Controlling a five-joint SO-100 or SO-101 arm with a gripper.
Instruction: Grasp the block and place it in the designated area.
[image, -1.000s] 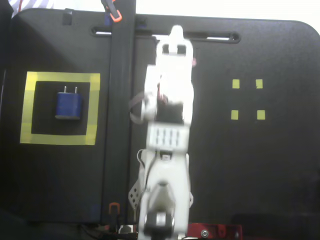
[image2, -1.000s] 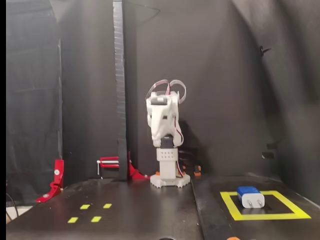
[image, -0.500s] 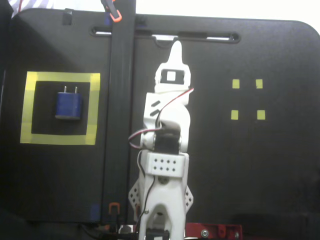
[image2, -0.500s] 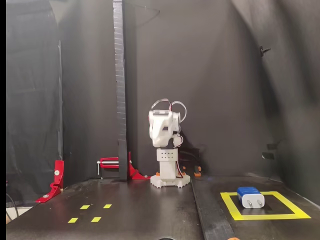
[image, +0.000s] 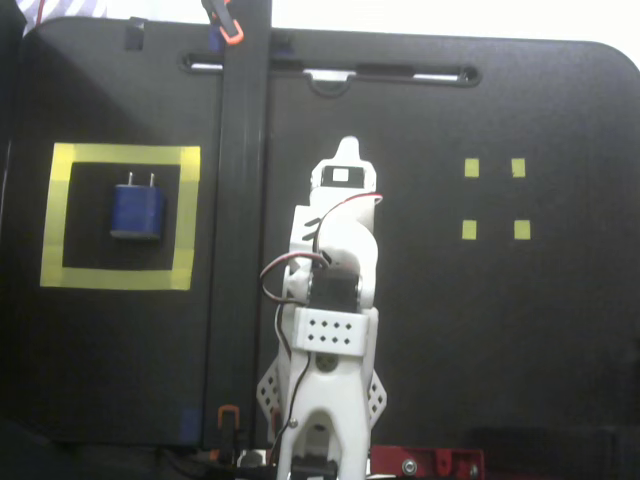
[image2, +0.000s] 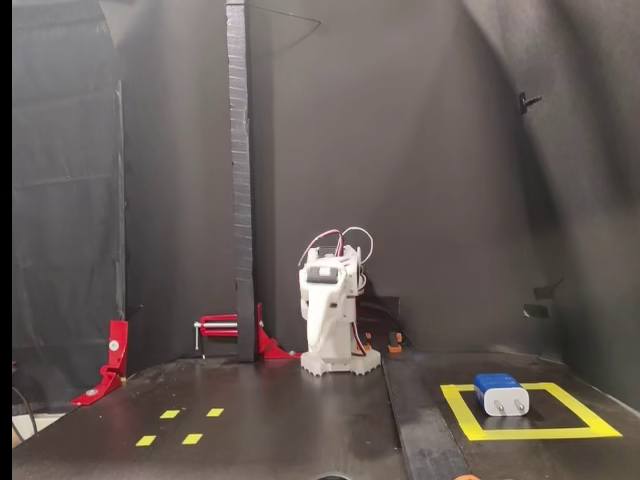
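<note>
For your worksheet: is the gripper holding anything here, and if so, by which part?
Nothing is held. The block lies inside the yellow square, apart from the folded arm's gripper.

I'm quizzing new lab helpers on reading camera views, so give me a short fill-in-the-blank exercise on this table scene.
1. The block lies inside the square outline of ____ tape.
2. The small tape squares number ____.
3. In the top-down fixed view, the block's prongs point toward the ____ edge of the picture.
4. The arm is folded low and holds ____.

Missing words: yellow; four; top; nothing
</note>
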